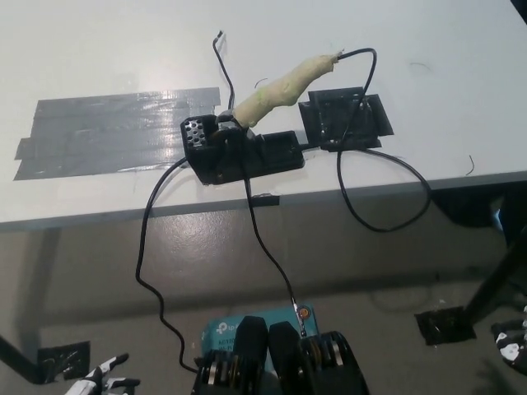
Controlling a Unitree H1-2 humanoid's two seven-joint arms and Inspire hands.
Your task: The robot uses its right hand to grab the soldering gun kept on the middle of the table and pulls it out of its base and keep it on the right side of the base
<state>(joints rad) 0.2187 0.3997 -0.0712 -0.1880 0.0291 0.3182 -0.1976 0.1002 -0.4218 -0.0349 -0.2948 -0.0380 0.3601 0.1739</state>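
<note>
soldering gun: one, pale wrapped handle, tip seated in its base, tilted up to the right, mid tabletop
base: one, black, near the front edge
left robot hand: white, lower left, low and idle, fingers apart
right robot hand: barely in view at the right edge, cannot tell its state
how: reach the wrapped handle, draw along its tilt, mind the cable

bright, even light on the white table, slightly soft focus, floor below dimmer.
</note>
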